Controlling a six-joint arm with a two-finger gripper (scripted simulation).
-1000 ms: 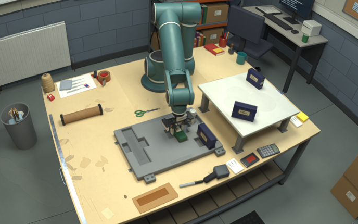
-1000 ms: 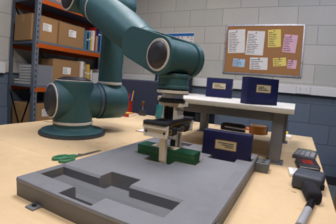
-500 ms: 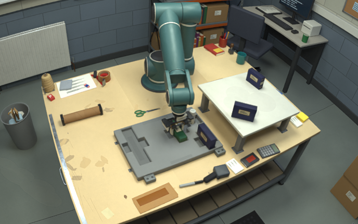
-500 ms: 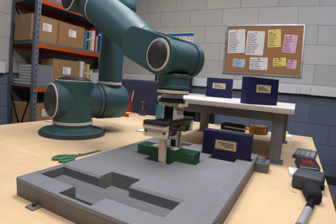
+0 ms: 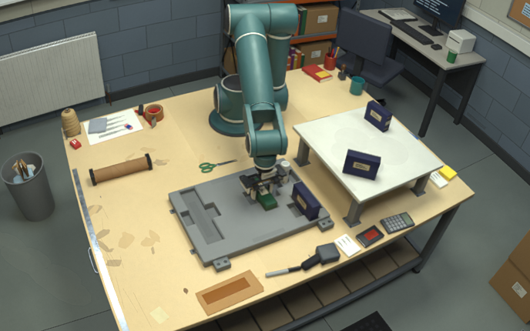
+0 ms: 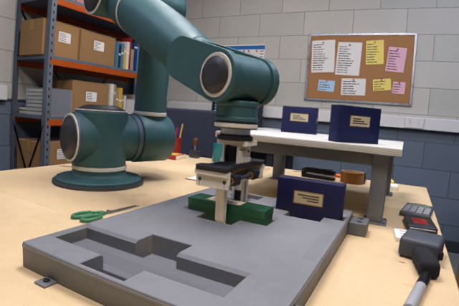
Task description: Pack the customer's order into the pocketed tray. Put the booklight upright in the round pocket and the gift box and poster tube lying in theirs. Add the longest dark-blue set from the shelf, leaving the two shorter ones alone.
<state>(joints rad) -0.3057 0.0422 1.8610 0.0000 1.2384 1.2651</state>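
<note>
The booklight is mostly hidden behind my gripper, with only its pale round top showing at the tray's far edge. The green gift box lies in its pocket in the grey tray. My gripper stands over the gift box, open and holding nothing. A dark-blue set stands in the tray's right pocket. Two more dark-blue sets stay on the white shelf. The brown poster tube lies on the table to the left, apart from the tray. The tray's long pocket is empty.
The white shelf stands right of the tray on grey legs. Green scissors lie behind the tray. A tape gun, cards, a calculator and a flat cardboard piece lie along the near edge.
</note>
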